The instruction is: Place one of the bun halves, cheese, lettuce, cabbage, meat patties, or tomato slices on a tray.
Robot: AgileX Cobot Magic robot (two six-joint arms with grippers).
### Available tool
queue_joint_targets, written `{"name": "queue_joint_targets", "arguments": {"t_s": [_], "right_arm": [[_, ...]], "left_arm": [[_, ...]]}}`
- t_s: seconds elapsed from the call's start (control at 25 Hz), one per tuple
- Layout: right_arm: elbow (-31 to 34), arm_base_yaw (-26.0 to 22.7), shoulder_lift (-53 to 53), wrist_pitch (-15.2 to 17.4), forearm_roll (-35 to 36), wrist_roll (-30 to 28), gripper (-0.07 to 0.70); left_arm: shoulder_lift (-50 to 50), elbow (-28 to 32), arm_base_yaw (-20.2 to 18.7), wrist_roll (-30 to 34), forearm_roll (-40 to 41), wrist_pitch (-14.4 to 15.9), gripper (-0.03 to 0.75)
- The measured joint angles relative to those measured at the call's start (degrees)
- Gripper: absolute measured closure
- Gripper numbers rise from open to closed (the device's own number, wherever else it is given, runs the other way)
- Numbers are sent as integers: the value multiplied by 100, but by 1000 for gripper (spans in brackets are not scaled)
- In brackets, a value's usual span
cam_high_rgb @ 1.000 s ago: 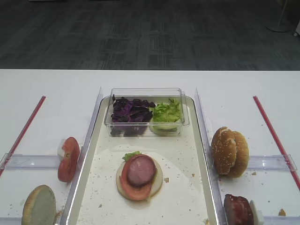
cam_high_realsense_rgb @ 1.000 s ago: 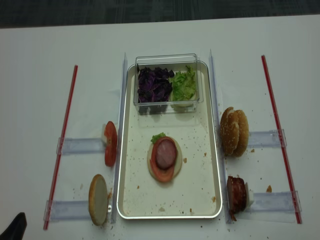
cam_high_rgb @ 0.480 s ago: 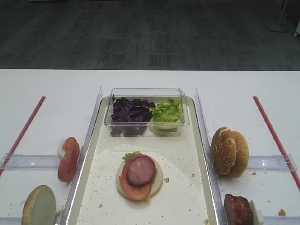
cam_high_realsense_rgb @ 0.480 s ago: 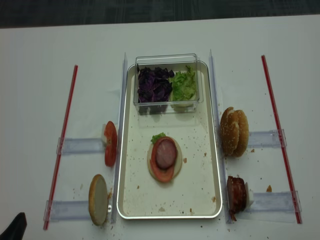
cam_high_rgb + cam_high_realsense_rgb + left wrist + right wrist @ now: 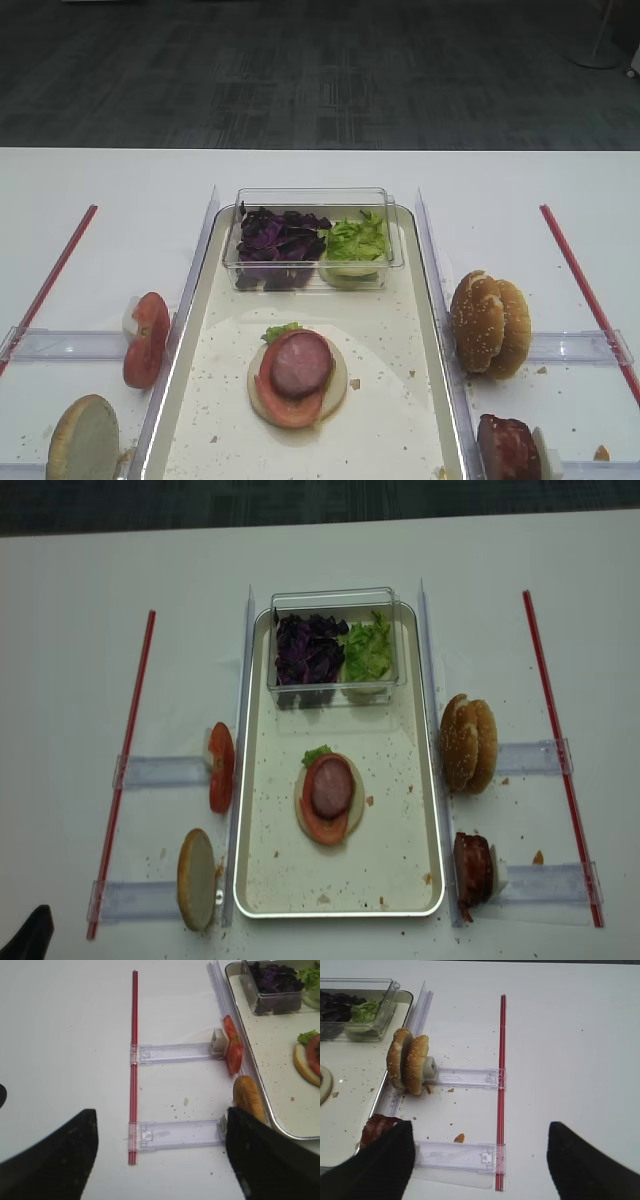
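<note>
Two bun halves (image 5: 409, 1064) (upright) beyond fingers (image 5: 385, 1165).

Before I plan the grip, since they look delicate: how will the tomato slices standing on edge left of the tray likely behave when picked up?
The tomato slices stand on edge against a small white block, so a nudge would probably tip them flat. They look thin and wet, likely floppy and slippery between pads. Squeezed hard, they may tear around the seed holes.
</note>
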Motion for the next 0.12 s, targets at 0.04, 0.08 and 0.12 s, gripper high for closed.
{"name": "queue_joint_targets", "arguments": {"t_s": [0.04,0.08,0.12], "right_arm": [[0,0,0,0,0,0,62],[0,0,0,0,0,0,62],[0,0,0,0,0,0,62]], "left_arm": [[0,0,0,0,0,0,223],[0,0,0,0,0,0,223],[0,0,0,0,0,0,223]]}}
